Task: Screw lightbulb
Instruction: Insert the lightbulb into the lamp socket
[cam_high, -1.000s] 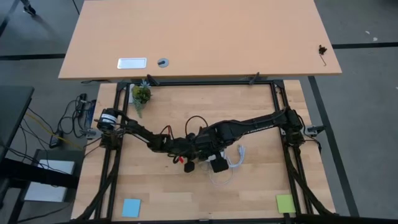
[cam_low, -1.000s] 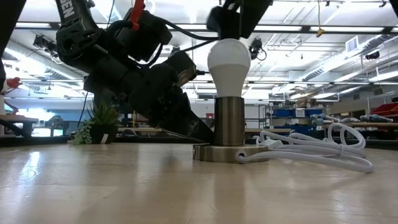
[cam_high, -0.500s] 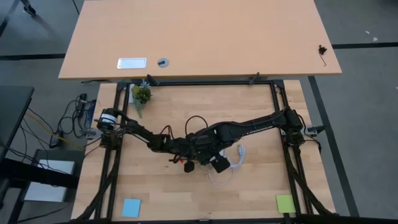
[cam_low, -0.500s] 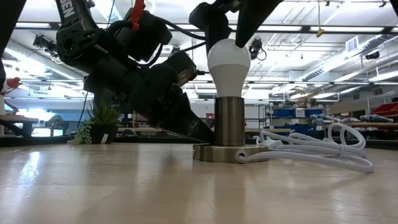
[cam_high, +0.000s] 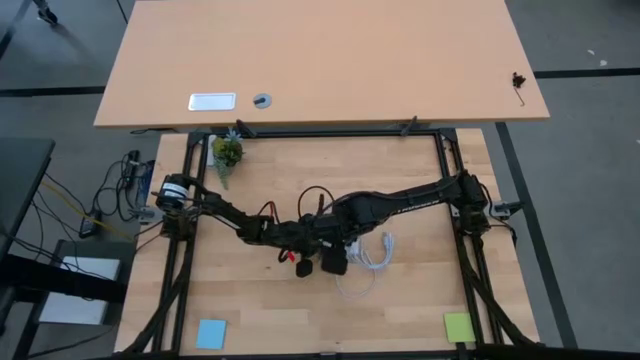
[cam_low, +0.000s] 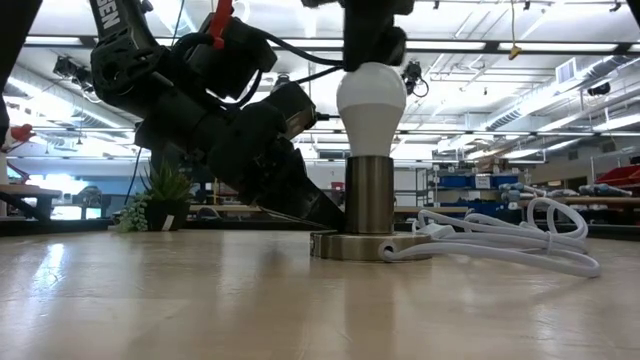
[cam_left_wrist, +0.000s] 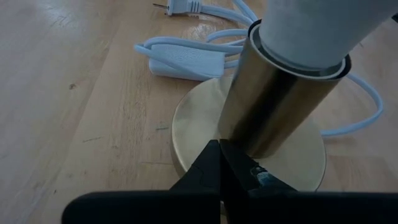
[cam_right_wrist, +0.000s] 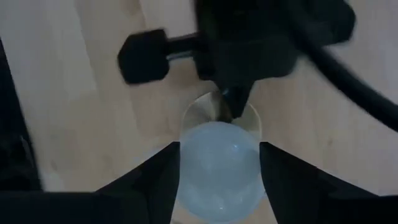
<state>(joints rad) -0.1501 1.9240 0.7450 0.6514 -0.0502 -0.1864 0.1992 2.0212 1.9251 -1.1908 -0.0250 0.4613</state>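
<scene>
two arms meet at mid-table

the left arm reaches from the table's left edge, low and slanted toward the centre. the left gripper (cam_left_wrist: 219, 163) lies down at the tabletop, its two dark fingers pressed together with no gap. the right arm stretches from the right edge toward the same spot, bending over at the wrist so it points straight down. the right gripper (cam_right_wrist: 217, 165) hangs above the left one, its fingers (cam_right_wrist: 158, 171) spread apart, one on each side of the lightbulb (cam_right_wrist: 217, 171).
</scene>
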